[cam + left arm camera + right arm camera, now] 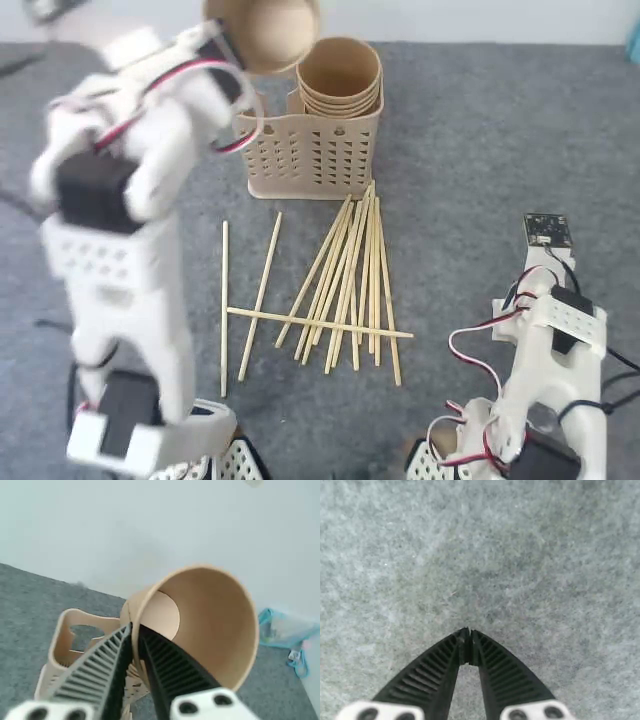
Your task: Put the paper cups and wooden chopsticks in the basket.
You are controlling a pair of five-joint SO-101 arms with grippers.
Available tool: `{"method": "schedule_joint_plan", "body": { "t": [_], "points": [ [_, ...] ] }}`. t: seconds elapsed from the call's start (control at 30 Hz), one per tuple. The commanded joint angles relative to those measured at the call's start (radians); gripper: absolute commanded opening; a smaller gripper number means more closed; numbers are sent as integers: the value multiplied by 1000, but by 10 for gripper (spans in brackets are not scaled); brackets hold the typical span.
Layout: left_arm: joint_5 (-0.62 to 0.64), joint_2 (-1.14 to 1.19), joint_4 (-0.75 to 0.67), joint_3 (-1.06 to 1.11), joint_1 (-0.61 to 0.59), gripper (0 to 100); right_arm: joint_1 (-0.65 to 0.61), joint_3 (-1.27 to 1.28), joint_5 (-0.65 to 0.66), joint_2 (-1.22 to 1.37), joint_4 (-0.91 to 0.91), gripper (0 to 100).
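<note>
A paper cup (pixel 268 30), tipped sideways, is pinched by its wall in the left jaws at the frame's top, just up-left of the basket (pixel 310 155), while the right jaws are pressed together over the desk (pixel 480 150), lower right.

The high view looks down on the worktop (pixel 480 130) from behind the arms (pixel 120 270). The left wrist view faces the wall (pixel 100 530), close on the paper cup (pixel 215 625) and basket (pixel 57 635) it shares with the high view. The right wrist view looks closely down at the worktop.

Closed right tool (pixel 468 647) over grey carpet (pixel 520 555)
</note>
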Motion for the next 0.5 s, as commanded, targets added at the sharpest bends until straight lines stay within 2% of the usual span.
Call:
{"method": "schedule_joint_plan", "body": {
  "t": [0.0,0.2,0.47],
  "points": [
    [14,140,-40,-136,60,13,5,-5,9,-33,-7,8],
    [15,376,-15,-326,66,13,5,-5,11,-33,-7,8],
    [15,535,161,-568,69,13,4,-5,11,-35,-10,8]
  ]
}}
